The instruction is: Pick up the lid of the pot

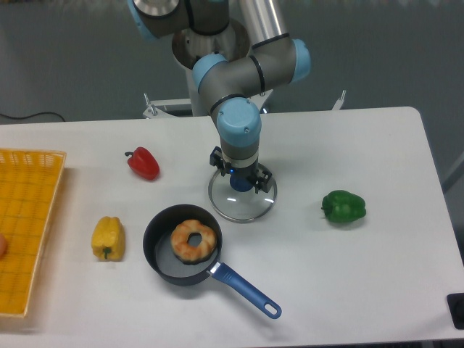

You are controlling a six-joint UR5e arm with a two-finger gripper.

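Camera view, round pot lid point(243, 208) lying flat, blue knob point(241, 184) up, my gripper point(240, 171) there, jaws apart, doughnut point(190, 251) in black pan point(161, 254), orange piece point(2, 245) in yellow crate point(30, 210).

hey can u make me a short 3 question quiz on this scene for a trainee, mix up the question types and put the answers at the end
1. What colour is the handle of the pan that holds the donut?
a) red
b) blue
c) green

2. True or false: as the camera sees it, the gripper has its fingers apart, with the knob of the pot lid showing between them.

3. Fill in the number: ____ peppers lie on the table.

Key: 1. b. 2. True. 3. Three: one red, one yellow, one green.
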